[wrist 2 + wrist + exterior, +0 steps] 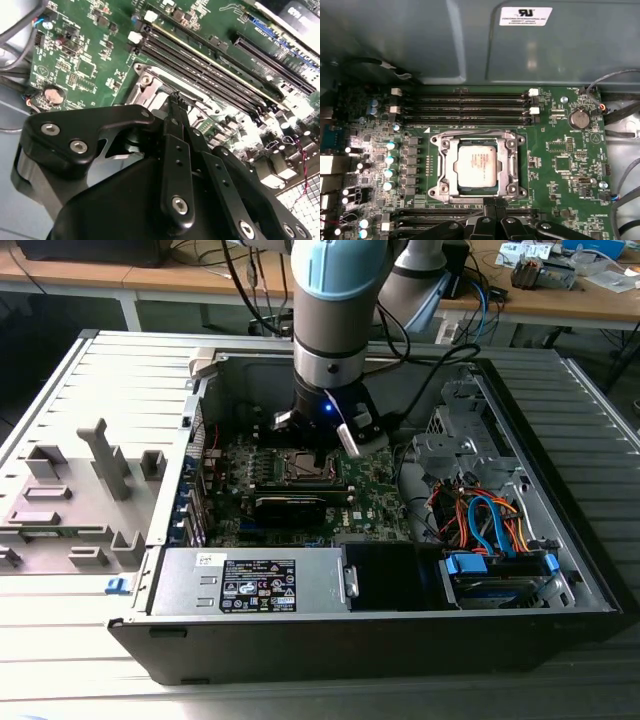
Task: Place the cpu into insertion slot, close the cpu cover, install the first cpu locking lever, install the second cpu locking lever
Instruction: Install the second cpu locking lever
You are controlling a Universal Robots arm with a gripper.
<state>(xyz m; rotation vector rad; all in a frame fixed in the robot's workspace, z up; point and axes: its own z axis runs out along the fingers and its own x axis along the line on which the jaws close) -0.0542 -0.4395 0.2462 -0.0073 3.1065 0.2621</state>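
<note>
The cpu (476, 164) lies flat in the insertion slot (517, 192) on the green board, its silvery top showing through the window of the cpu cover (445, 167). The cover is folded down over it. A thin wire lever (470, 133) runs along the slot's side next to the memory slots. My gripper (494, 202) is shut, its black fingertips together at the slot's opposite edge. In the second wrist view the joined fingers (176, 130) point down at the slot's metal rim (145, 82). In the exterior view the gripper (318, 452) hangs over the slot (300, 468) inside the open computer case.
Long black memory slots (465, 107) lie beside the slot, with more near the fingers. A coin cell (579, 118) sits on the board. The case holds a power supply (250, 585) and a drive bay with blue and orange cables (490, 525). A grey fixture (100, 455) stands outside the case.
</note>
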